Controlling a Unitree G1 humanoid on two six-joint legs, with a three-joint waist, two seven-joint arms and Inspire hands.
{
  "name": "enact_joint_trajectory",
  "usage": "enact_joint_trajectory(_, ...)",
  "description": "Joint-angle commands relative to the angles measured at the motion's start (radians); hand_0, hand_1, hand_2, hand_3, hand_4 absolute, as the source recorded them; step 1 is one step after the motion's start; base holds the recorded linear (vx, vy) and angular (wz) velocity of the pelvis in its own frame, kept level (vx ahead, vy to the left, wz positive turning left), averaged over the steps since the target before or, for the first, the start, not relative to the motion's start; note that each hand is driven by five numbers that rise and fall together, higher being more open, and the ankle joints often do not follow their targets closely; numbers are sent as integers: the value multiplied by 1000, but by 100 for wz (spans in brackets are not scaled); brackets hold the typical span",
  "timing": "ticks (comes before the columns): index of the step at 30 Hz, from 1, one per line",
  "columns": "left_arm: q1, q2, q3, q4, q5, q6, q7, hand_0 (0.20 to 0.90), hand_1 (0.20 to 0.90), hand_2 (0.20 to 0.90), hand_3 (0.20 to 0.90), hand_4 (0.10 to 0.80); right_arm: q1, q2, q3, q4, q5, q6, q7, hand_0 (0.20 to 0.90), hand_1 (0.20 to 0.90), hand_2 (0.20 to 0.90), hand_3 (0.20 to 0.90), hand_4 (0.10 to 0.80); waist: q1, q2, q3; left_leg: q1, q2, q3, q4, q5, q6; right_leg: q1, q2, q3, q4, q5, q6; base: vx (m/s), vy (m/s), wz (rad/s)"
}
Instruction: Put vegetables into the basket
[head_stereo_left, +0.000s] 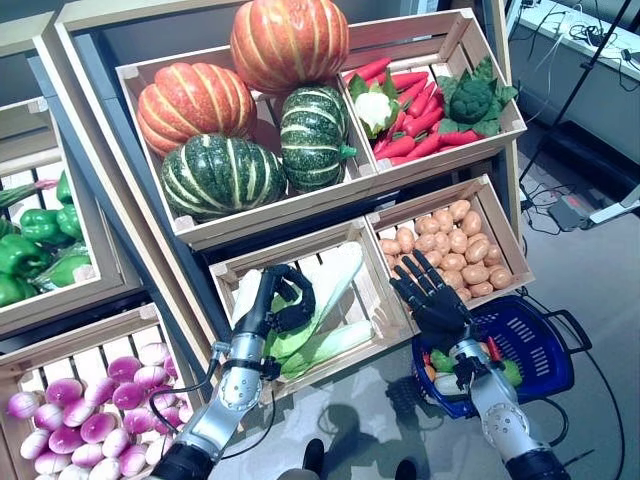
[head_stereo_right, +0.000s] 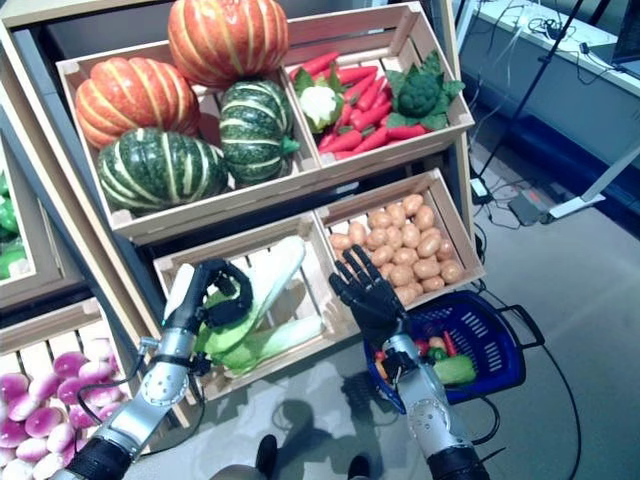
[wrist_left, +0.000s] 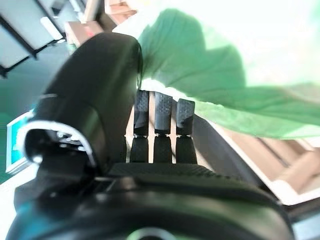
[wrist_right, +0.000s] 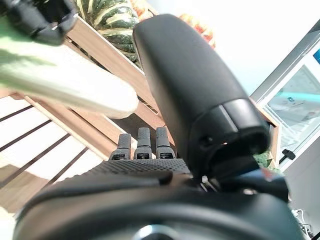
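- Left hand (head_stereo_left: 285, 300) curls around a leafy cabbage (head_stereo_left: 310, 325) in its wooden crate (head_stereo_left: 225, 272).
- Right hand (head_stereo_left: 428, 295), fingers spread, hovers at the near edge of the potato crate.

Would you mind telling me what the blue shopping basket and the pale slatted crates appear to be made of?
The blue shopping basket looks like moulded plastic: glossy, uniform colour, a regular lattice wall and dark handles. The pale slatted crates look like unfinished light wood: matt boards, visible slats, square corner posts. Neither can be confirmed by sight alone.
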Motion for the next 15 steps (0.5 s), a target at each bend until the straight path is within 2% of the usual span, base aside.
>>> enact_joint_trajectory(1, -139, 21, 46, -70, 2, -141, 15, 300, 300, 300, 300, 400, -76, 16, -9, -40, 48, -35, 66, 900, 900, 900, 900, 800, 17, -29, -64, 35, -27, 18, 2, -113, 0, -7, -41, 32, 49, -24, -13, 0, 0, 0)
enact_joint_trajectory(9, -147, 25, 23, -84, 20, -109, 16, 300, 300, 300, 300, 400, -110, 25, 16, -13, 55, -25, 42, 900, 900, 900, 900, 800, 26, -29, -68, 40, -28, 14, 2, -113, -2, 1, -44, 26, 46, -22, -11, 0, 0, 0)
enact_joint_trajectory(15, -134, 41, 5, -27, 68, 5, -4, 300, 300, 300, 300, 400, -107, 17, 19, 6, 28, -15, -4, 900, 900, 900, 900, 800, 23, -25, -66, 42, -28, 14, 2, -111, -1, -6, -43, 33, 56, -25, -9, 0, 0, 0)
